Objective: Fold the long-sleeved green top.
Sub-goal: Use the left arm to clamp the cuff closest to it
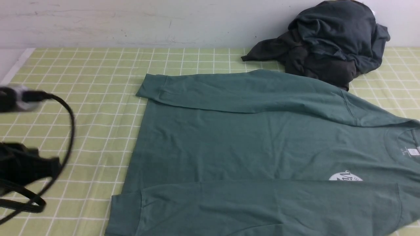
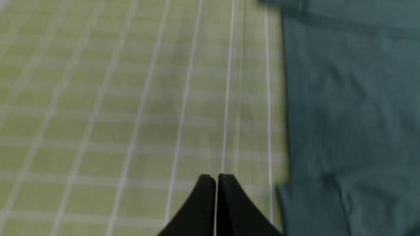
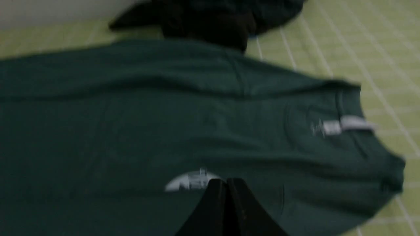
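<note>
Front view: the green long-sleeved top (image 1: pixel 249 144) lies flat on the checked surface (image 1: pixel 82 98), hem toward my left and collar running off the right edge. Both sleeves are laid across the body, the far sleeve (image 1: pixel 229 91) along the back edge and the near sleeve (image 1: pixel 262 203) along the front edge. I count one top, two sleeves, one white chest print (image 1: pixel 344 177) half covered by the near sleeve, and one neck label (image 1: pixel 413 151). One dark heap of clothing (image 1: pixel 328 42) sits at the back right, touching the top's far shoulder; I cannot tell how many garments are in it. Only my left arm (image 1: pixel 23 167) shows, well apart from the top.

Left wrist view: the left jaws are clenched on nothing, over bare checked surface just beside the hem edge (image 2: pixel 295 114).

Right wrist view: the right jaws are clenched too, empty, above the chest near the print. The picture is blurred, but they do not touch the fabric.

I judge the jersey to be soft, light and limp, not fragile; it should sag between grip points and drag on the surface. I would pinch the hem corners or the shoulders, catching the sleeve layer with the body and not the surface underneath.
</note>
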You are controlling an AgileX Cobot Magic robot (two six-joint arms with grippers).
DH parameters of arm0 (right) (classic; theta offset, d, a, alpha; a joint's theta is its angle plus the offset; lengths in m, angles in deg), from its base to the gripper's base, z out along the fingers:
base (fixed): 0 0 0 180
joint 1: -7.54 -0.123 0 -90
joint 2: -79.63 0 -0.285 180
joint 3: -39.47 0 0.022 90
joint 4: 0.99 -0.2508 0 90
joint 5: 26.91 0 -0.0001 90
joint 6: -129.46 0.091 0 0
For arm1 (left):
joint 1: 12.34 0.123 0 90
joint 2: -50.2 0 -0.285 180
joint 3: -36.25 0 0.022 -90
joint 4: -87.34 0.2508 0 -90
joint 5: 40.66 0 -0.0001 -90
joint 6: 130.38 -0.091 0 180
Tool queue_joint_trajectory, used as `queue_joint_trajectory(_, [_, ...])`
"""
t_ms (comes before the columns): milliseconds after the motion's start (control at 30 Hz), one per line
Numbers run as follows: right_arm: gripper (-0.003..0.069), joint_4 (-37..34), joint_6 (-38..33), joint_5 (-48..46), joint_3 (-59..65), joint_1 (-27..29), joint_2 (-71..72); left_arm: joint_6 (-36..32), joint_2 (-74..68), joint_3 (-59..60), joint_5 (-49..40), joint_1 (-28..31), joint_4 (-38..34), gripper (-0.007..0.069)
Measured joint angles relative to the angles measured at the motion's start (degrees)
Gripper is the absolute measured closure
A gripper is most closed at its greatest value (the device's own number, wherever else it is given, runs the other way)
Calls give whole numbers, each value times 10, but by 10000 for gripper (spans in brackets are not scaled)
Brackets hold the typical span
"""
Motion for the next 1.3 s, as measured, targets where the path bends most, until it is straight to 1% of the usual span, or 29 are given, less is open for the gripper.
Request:
queue_joint_trajectory(33, [671, -5, -6, -6, 0, -2, 0, -4, -7, 0, -12, -4, -7, 627])
queue_joint_trajectory(67, [671, -50, -63, -44, 0, -22, -48, -25, -70, 0, -47, -19, -35, 627])
queue_joint_trajectory(100, [671, -75, -101, -53, 0, -36, -70, -39, -103, 0, -53, -28, -51, 627])
queue_joint_trajectory(167, [671, -131, -170, -46, 0, -63, -106, -66, -164, -3, -52, -39, -80, 622])
queue_joint_trajectory(200, [671, -149, -190, -40, 0, -71, -117, -74, -186, -7, -51, -42, -96, 614])
queue_joint_trajectory(300, [671, -242, -288, -6, -1, -107, -140, -100, -251, -26, -50, -43, -139, 553])
queue_joint_trajectory(333, [671, -248, -294, -6, -1, -108, -141, -102, -254, -26, -50, -43, -139, 547])
queue_joint_trajectory(367, [671, -292, -345, -2, -2, -118, -144, -117, -279, -44, -50, -43, -156, 488])
queue_joint_trajectory(400, [671, -309, -370, -2, -2, -120, -144, -122, -288, -52, -49, -43, -161, 450])
queue_joint_trajectory(467, [671, -339, -406, -2, -3, -122, -145, -128, -304, -68, -46, -43, -165, 396])
queue_joint_trajectory(533, [671, -369, -438, -2, -3, -123, -145, -129, -320, -86, -33, -43, -167, 321])
queue_joint_trajectory(600, [671, -390, -461, -3, -3, -123, -146, -130, -337, -103, -19, -43, -168, 278])
queue_joint_trajectory(667, [671, -402, -473, -5, -3, -123, -147, -130, -358, -115, -15, -43, -168, 267])
queue_joint_trajectory(733, [671, -410, -479, -5, -3, -123, -147, -130, -378, -125, -15, -43, -167, 274])
queue_joint_trajectory(833, [671, -413, -481, -8, -3, -123, -147, -130, -401, -135, -15, -43, -165, 340])
queue_joint_trajectory(933, [671, -414, -481, -9, -3, -123, -147, -132, -404, -147, -16, -43, -165, 442])
queue_joint_trajectory(967, [671, -414, -481, -9, -3, -123, -147, -132, -404, -149, -16, -43, -165, 450])
queue_joint_trajectory(1000, [671, -414, -481, -10, -3, -123, -147, -132, -404, -155, -16, -43, -165, 496])
queue_joint_trajectory(1033, [671, -414, -481, -10, -3, -123, -147, -133, -402, -163, -17, -43, -165, 564])
queue_joint_trajectory(1067, [671, -414, -481, -11, -3, -123, -147, -134, -401, -167, -18, -43, -165, 591])
queue_joint_trajectory(1133, [671, -414, -481, -11, -3, -123, -147, -138, -391, -174, -23, -43, -166, 615])
queue_joint_trajectory(1200, [671, -414, -481, -11, -3, -123, -147, -140, -382, -180, -30, -43, -167, 622])
queue_joint_trajectory(1300, [671, -414, -481, -11, -3, -123, -147, -145, -357, -197, -70, -43, -167, 628])
